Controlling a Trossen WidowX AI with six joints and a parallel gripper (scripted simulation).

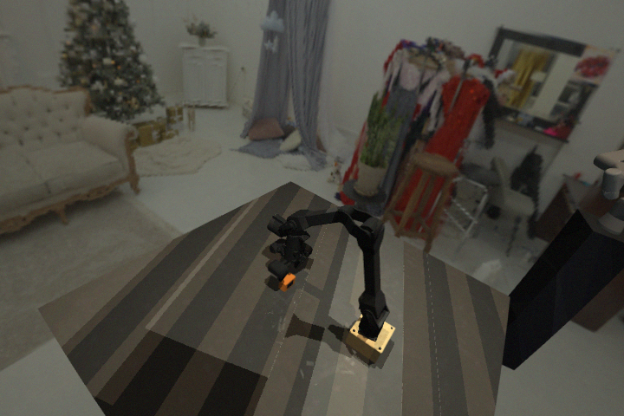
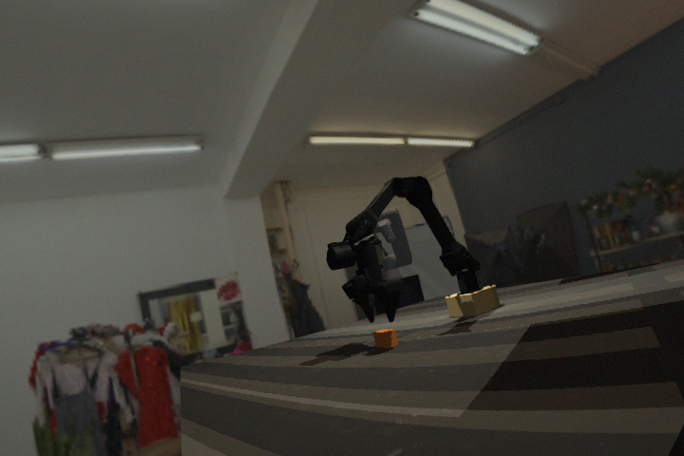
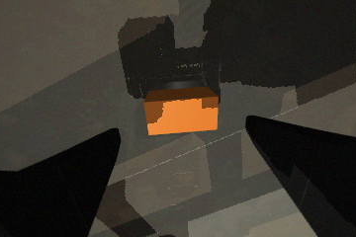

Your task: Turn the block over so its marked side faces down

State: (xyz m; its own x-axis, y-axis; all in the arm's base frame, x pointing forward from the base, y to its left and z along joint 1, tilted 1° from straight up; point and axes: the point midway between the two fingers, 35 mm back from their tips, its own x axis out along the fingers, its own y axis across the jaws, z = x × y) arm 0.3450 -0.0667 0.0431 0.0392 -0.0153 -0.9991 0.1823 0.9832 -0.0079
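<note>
My jaws (image 2: 381, 320) stand spread wide, tips pointing down, with nothing between them. In the exterior view they hang just above the block (image 1: 287, 282) (image 2: 385, 338) (image 3: 183, 116), which sits on the surface (image 1: 234, 314) (image 2: 353, 379) (image 3: 265, 219) near their tips but apart from them.

The relation that matters to me is block to jaws. In the wrist view the block appears in the gap between the two fingers, a little nearer the left one in the picture, with room on both sides. Its longer visible edges run roughly across the gap, from finger to finger, so I judge that closing would press on its two short ends. It also shows at about the height of the tips or slightly above them in that view, so I would want a small shift that way as I come down. The exterior view puts it under the picture-right finger, though perspective may account for some of that.

Further out, the arm (image 1: 372, 267) (image 2: 434, 218) arches back to its pale base (image 1: 385, 337) (image 2: 483, 303), well apart from the block. A dark patch shows on or beside the block in the top view; whether that is the marked side or shadow, I cannot tell. I would settle that first, then lower, grip and roll it.
</note>
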